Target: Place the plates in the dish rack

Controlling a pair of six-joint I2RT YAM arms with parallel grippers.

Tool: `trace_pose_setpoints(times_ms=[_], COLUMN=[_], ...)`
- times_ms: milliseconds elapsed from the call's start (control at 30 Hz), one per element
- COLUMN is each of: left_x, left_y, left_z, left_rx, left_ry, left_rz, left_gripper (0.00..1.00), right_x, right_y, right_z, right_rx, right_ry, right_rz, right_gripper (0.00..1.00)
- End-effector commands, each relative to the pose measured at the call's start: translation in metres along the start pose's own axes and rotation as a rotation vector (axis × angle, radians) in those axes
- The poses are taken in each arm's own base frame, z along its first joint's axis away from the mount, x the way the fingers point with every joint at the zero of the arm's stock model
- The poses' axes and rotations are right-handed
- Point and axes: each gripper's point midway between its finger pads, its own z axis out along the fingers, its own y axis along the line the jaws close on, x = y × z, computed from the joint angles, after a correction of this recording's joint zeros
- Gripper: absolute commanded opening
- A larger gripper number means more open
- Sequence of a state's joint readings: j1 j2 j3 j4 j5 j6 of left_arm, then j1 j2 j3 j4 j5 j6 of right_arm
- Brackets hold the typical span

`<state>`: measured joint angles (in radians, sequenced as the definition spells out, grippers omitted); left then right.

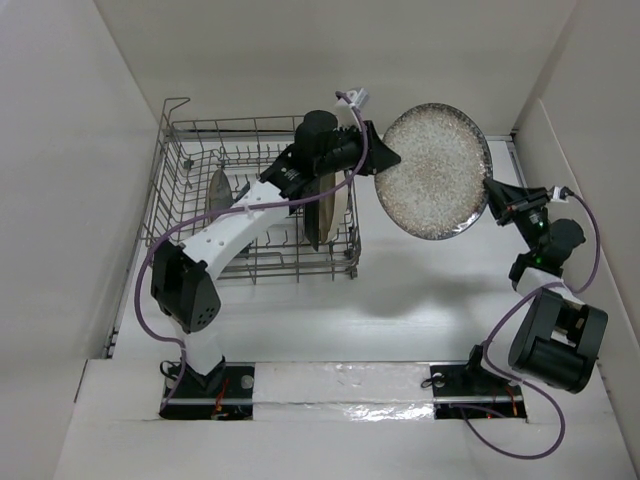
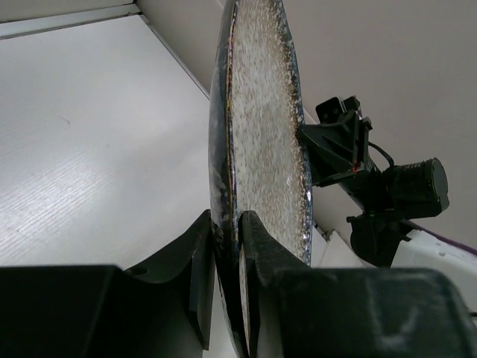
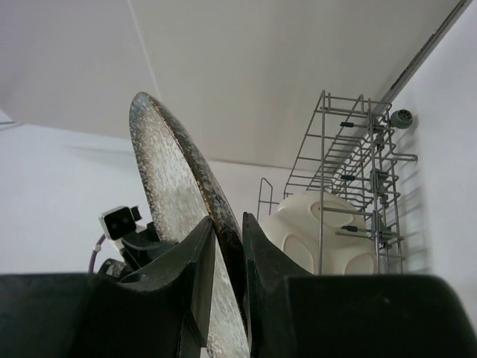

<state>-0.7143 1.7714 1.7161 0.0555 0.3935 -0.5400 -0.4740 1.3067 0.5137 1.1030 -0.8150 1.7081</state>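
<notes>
L pincer [image 1: 385,158], R pincer [image 1: 490,193] clamp 1 speckled plate [image 1: 435,172]; rack [image 1: 300,270]: several plates [image 1: 216,190].

White table [image 1: 400,300], plain white panel walls [image 1: 60,150] around; even diffuse light.

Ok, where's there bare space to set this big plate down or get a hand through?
Bare table lies between the rack and the arm bases, and right of the rack, under the held speckled plate. Inside the rack, the middle slots look free; its right end is crowded by upright plates and the left arm.
</notes>
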Motion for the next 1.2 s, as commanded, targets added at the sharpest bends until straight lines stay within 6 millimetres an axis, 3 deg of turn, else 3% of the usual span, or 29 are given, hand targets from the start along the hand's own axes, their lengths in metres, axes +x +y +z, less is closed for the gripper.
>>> trace_pose_setpoints(times_ms=[0,100,133,300,400,633,733,767,833,900,933,967,1033,1067,1167], left_x=[-0.009,-0.016,-0.025,-0.059,-0.081,-0.139,-0.159,-0.166,-0.177,-0.191,-0.193,-0.199,-0.204,-0.206,-0.214], left_y=[-0.042,-0.045,-0.044,-0.043,-0.053,-0.074,-0.077,-0.086,-0.074,-0.078,-0.067,-0.076,-0.066,-0.076,-0.059], left_z=[-0.017,-0.028,-0.032,-0.069,-0.095,-0.169,-0.202,-0.219,-0.240,-0.278,-0.282,-0.299,-0.318,-0.330,-0.356], left_rx=[0.161,0.159,0.161,0.155,0.170,0.219,0.179,0.173,0.085,0.009,-0.031,-0.051,-0.145,-0.173,-0.373], left_ry=[-0.031,-0.056,-0.083,-0.184,-0.248,-0.420,-0.486,-0.517,-0.553,-0.623,-0.624,-0.657,-0.679,-0.697,-0.760], left_rz=[0.100,0.109,0.105,0.099,0.109,0.108,0.140,0.167,0.188,0.237,0.224,0.259,0.261,0.307,0.318], left_gripper=[0.00,0.00,0.00,0.00,0.00,0.00,0.00,0.00,0.00,0.00,0.00,0.00,0.00,0.00,0.00], right_x=[0.042,0.050,0.049,0.055,0.060,0.077,0.078,0.078,0.076,0.076,0.077,0.076,0.075,0.075,0.075], right_y=[0.070,0.070,0.069,0.069,0.073,0.085,0.082,0.078,0.070,0.063,0.061,0.057,0.049,0.047,0.043], right_z=[0.010,0.018,0.019,0.022,0.023,0.029,0.029,0.028,0.029,0.029,0.028,0.027,0.028,0.027,0.023], right_rx=[-0.179,-0.167,-0.157,-0.152,-0.164,-0.200,-0.199,-0.190,-0.160,-0.147,-0.141,-0.131,-0.104,-0.102,-0.096], right_ry=[0.158,0.182,0.184,0.203,0.211,0.253,0.256,0.255,0.246,0.246,0.246,0.243,0.236,0.239,0.236], right_rz=[-0.145,-0.151,-0.151,-0.180,-0.200,-0.216,-0.223,-0.226,-0.226,-0.263,-0.258,-0.273,-0.274,-0.285,-0.293], right_gripper=[0.00,0.01,0.06,0.48,0.60,0.69,0.75,0.77,0.81,0.81,0.81,0.81,0.81,0.81,0.81])
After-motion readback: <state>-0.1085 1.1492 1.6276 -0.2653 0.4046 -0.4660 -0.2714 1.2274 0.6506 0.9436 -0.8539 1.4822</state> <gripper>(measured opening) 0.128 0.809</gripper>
